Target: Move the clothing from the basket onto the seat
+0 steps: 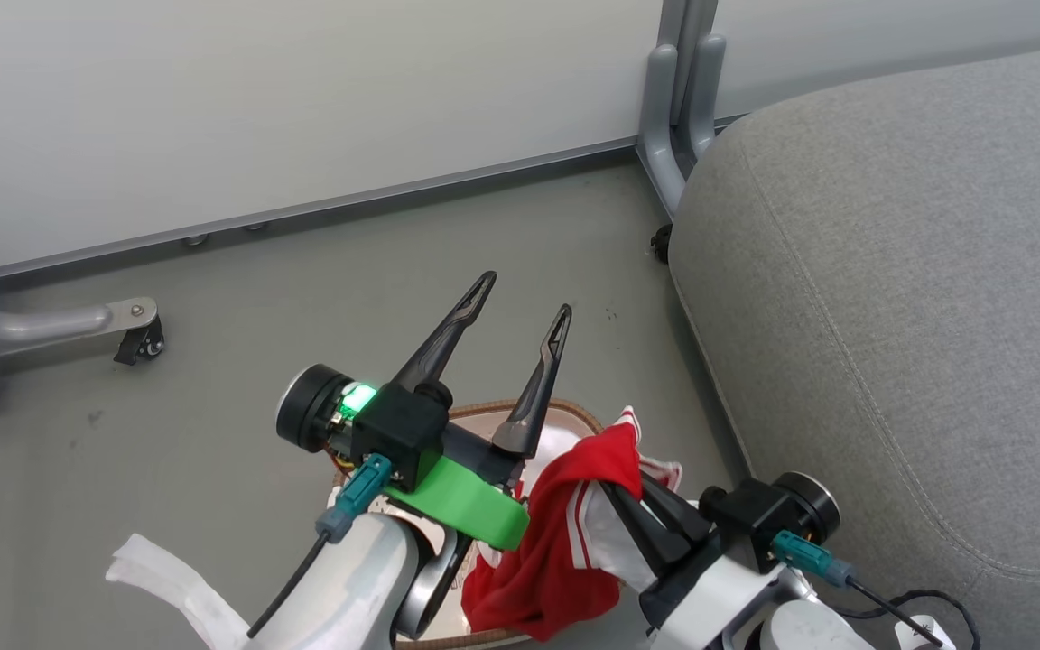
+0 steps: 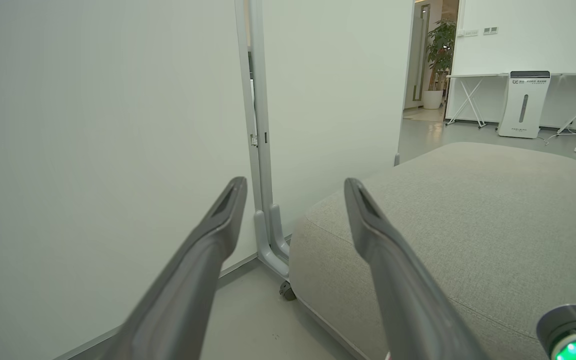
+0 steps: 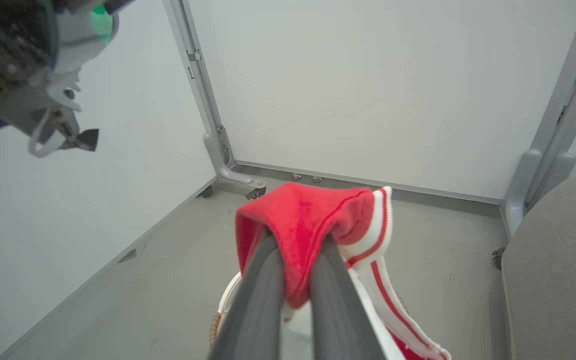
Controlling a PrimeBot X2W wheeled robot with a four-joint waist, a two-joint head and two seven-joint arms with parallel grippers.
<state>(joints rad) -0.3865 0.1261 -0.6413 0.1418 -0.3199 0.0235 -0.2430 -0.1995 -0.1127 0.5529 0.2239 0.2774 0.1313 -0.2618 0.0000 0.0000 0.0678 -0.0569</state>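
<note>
At the far left of the head view, a white strip is seen hanging from the left arm above the grey floor (image 1: 303, 298), with the castor (image 1: 145, 341) of a partition leg farther back. The left end effector (image 1: 524, 293) is held above the floor, its two dark fingers spread wide apart with nothing between them; in the left wrist view it is pointed towards a partition post (image 2: 260, 150) and the near corner of the seat.

Just to its right and below it, the basket (image 1: 565, 408) stands on the floor, its brown rim partly covered by the arm. The clothing (image 1: 565, 524) is found over the basket: a red garment with white panels and red-white striped trim is bunched up and raised above the rim, while its lower folds hang down towards the basket's inside. Whether those folds touch the bottom cannot be told.

The right end effector (image 1: 615, 492) is clamped on this garment; in the right wrist view the fabric is pinched between the two fingers and draped over their tips, with the striped trim trailing down on the right.

At the far right, the grey seat (image 1: 890, 316) is seen just beside the basket, with no clothing on its visible part.
</note>
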